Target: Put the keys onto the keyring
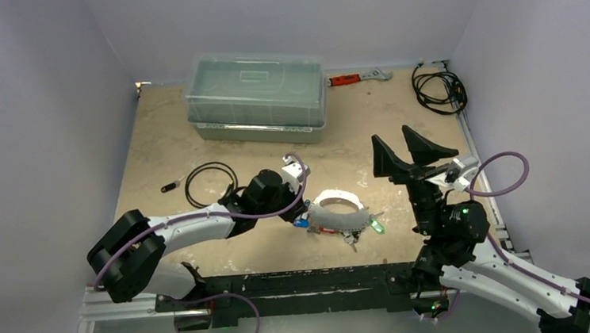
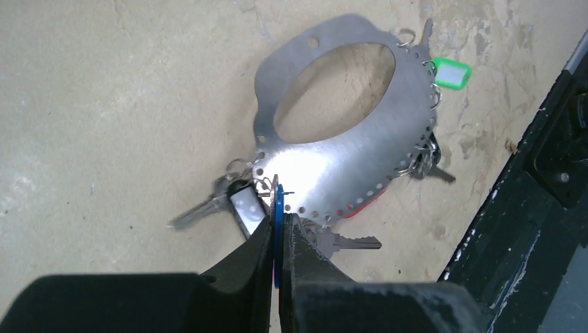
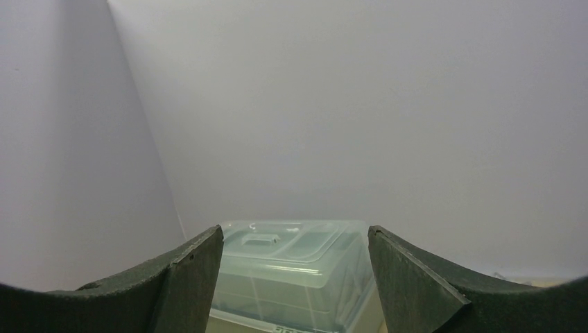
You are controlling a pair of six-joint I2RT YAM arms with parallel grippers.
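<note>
From high behind the arms, the overhead camera takes in the whole desk. The left wrist view looks down close on the keyring — the right wrist's faces the far wall, sharing the clear box with the overhead.

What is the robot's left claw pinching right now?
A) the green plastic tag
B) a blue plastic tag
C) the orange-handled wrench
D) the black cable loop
B: in the left wrist view the left claw is shut on a thin blue plastic tag, seen edge-on at the rim of the large flat silver-grey metal ring.
</note>
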